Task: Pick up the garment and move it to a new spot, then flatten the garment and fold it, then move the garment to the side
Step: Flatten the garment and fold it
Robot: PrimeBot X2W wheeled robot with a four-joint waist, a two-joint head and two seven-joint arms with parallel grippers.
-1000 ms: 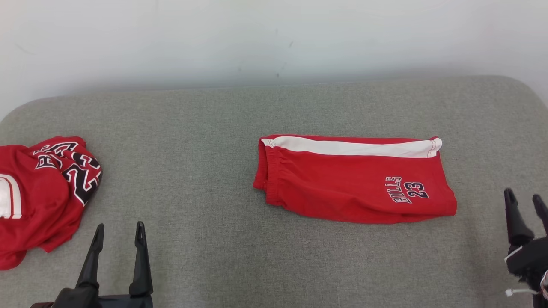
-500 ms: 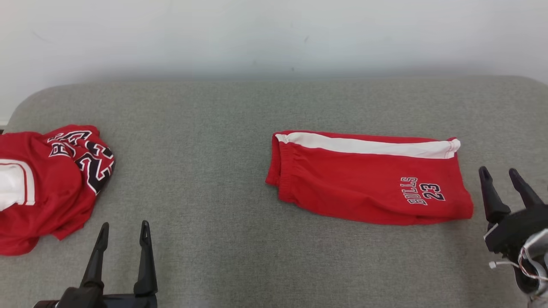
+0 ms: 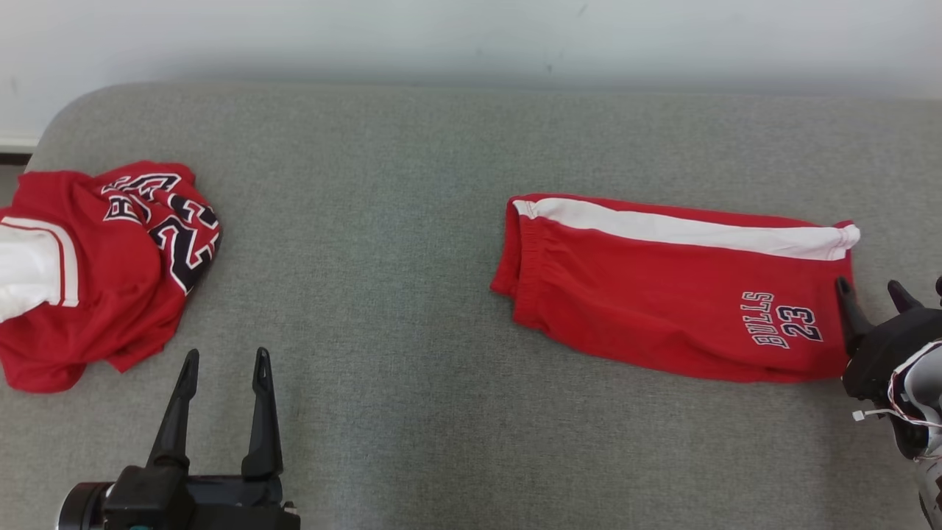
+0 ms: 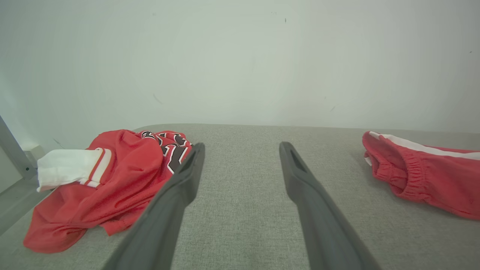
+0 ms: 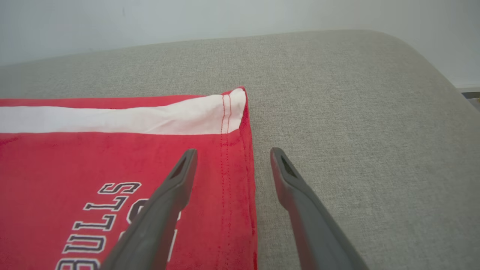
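Note:
The garment, red shorts with a white side stripe and "BULLS 23" lettering, lies folded flat on the grey cushion. My right gripper stands open at the shorts' right hem. In the right wrist view the right gripper straddles that hem, its left finger over the shorts and its right finger over bare cushion. My left gripper is open and empty near the front edge. The left wrist view has the left gripper between the shorts' waistband and a jersey.
A crumpled red jersey with white trim lies at the cushion's left end, also in the left wrist view. A pale wall runs behind. The cushion's rounded right edge drops away well to the right of the shorts.
The head camera has shifted, sliding the whole scene right and up. My right gripper has come in from beside the shorts to their right hem. Both grippers stay open.

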